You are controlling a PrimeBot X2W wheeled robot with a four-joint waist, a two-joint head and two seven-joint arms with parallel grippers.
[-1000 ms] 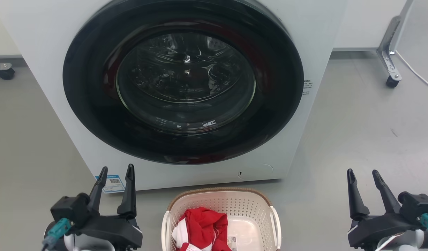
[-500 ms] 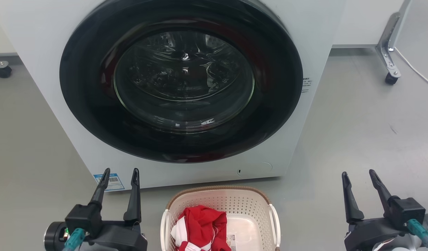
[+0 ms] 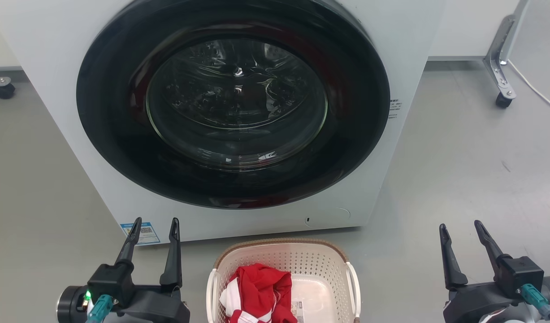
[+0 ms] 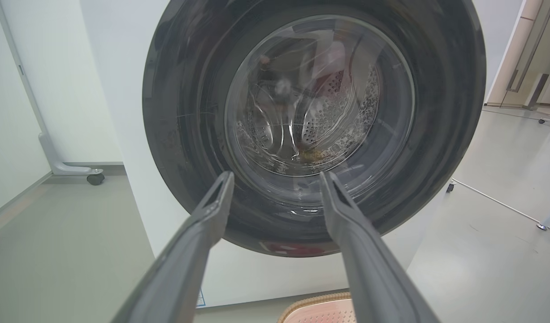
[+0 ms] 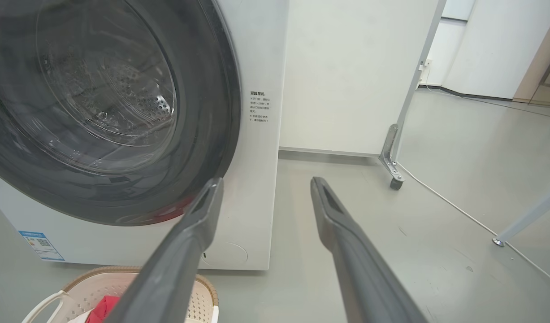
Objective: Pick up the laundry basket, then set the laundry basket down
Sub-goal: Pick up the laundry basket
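Both released, the left hand and right hand flank the laundry basket at bottom centre; uneven handle grips could spill its red garment.

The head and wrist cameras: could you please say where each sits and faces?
Head view: on the head, looking down at washer and basket; left end effector and right end effector show.
Left wrist view: on that wrist, facing the washer door; own fingers show.
Right wrist view: on that wrist, facing washer and floor; own fingers show.
All share washer and basket.
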